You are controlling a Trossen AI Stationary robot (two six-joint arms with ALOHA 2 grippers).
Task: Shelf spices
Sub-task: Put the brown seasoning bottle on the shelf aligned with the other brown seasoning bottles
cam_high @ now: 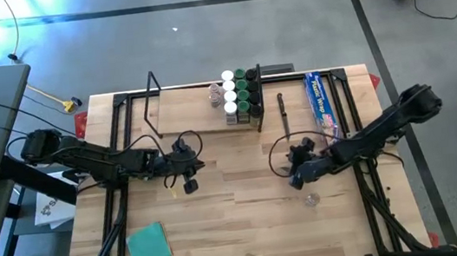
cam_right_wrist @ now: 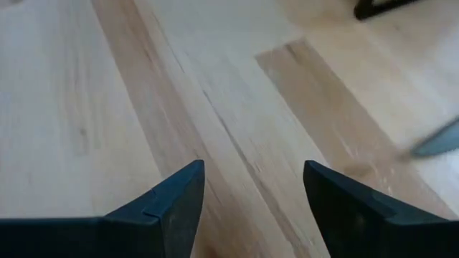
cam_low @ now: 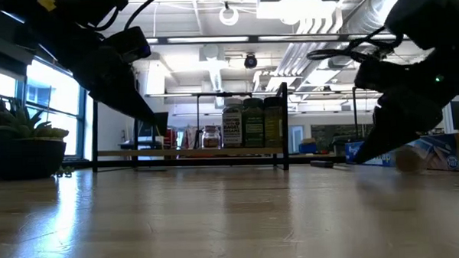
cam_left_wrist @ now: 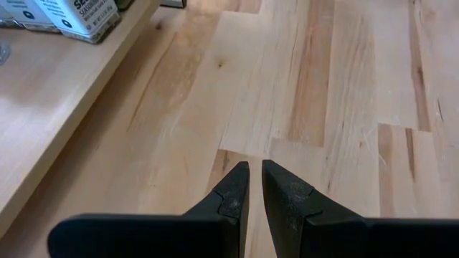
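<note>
At the bench's [cam_high: 249, 222] 8 o'clock corner lies a teal cloth [cam_high: 148, 246]. Just right of it, near 9 o'clock, the left gripper [cam_high: 190, 183] hangs over bare wood with its fingers [cam_left_wrist: 233, 195] closed to a thin slit and nothing between them. At 12 o'clock stands the shelf [cam_high: 187, 107], a pale wood board with a thin black wire frame at each end. The spices [cam_high: 240, 96] crowd its right end: small clear jars in rows with white, green and dark lids; one clear jar [cam_high: 215, 95] stands just to their left. The low view shows printed labels on the jars [cam_low: 252, 123], which the overhead hides. Right of the shelf lie a dark stick-like tool [cam_high: 283, 112] and a blue wrap box [cam_high: 319, 100]. At 3 o'clock the right gripper [cam_high: 298, 178] has its fingers [cam_right_wrist: 172, 208] spread wide and empty over the planks. A small clear jar [cam_high: 310, 197] sits on the bench just beside it, seen from overhead and in the low view.
</note>
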